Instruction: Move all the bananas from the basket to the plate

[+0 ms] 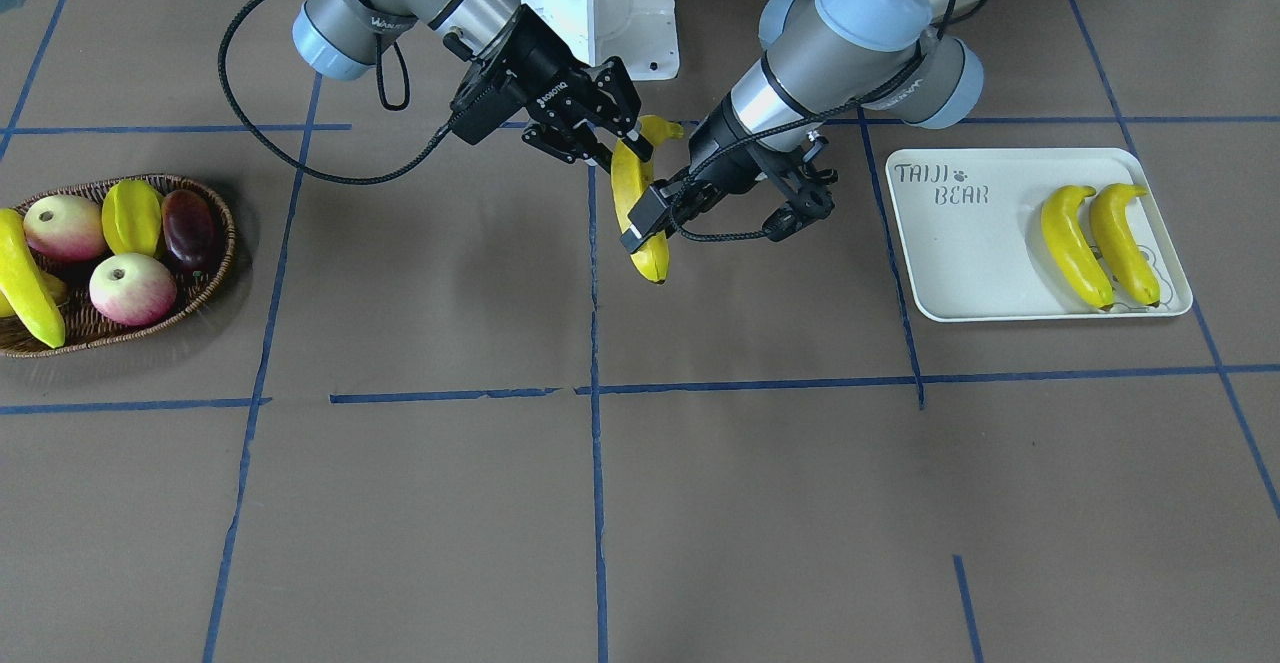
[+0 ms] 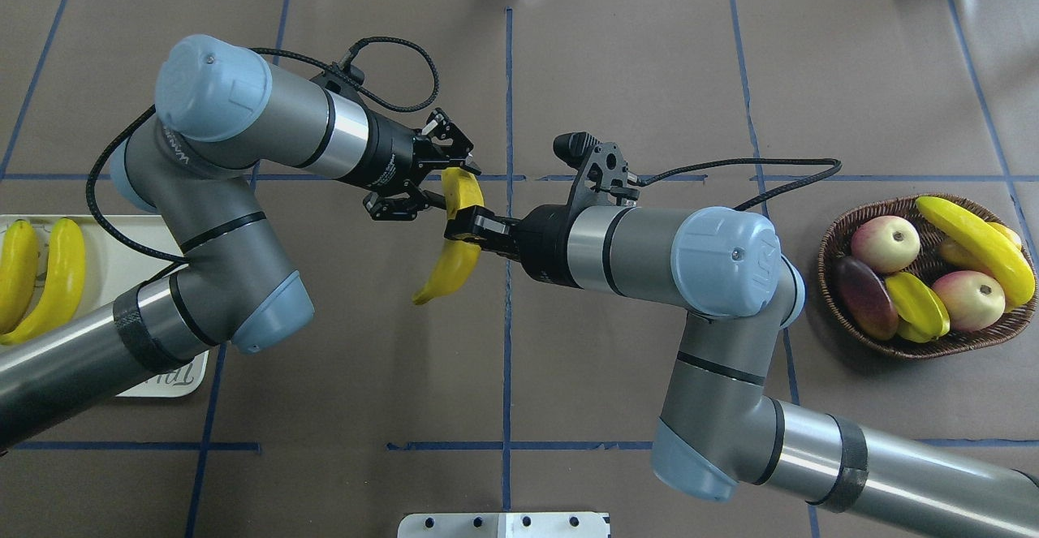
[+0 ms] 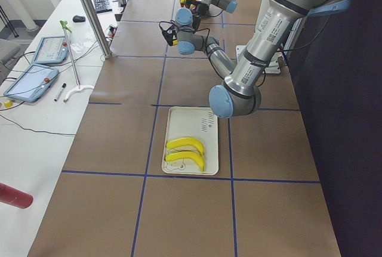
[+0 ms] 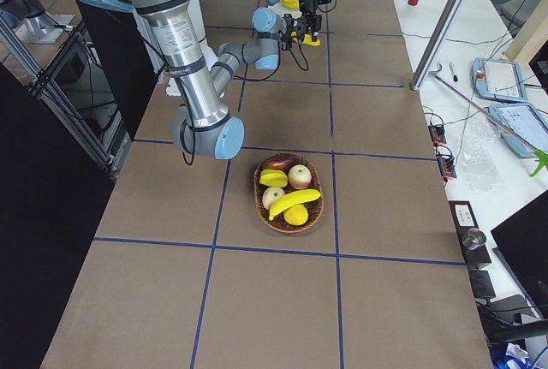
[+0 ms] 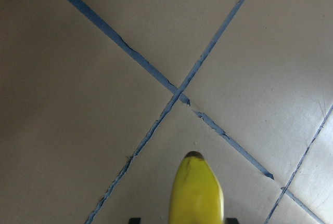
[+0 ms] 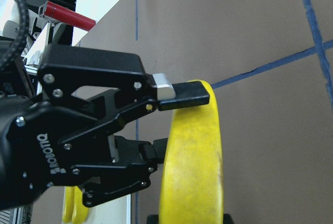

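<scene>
One banana (image 2: 451, 266) sits between both jaws: right gripper (image 2: 471, 228) clenched on it, left gripper (image 6: 171, 122) straddling its end, can't tell if clamped. Right should release only once left clamps firmly.

a yellow banana (image 6: 195, 172) rises from the bottom edge. the black left gripper (image 6: 184, 121) sits beside it, 2 fingers (image 6: 182, 95) straddling the banana's top end.

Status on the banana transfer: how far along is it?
Done: two bright-yellow bananas lie on the white rectangular tray. In hand: a third banana is mid-air, the right gripper shut on it, the left gripper bracketing its end, grip unclear. To do: a fourth banana lies in the brown wicker basket.
</scene>
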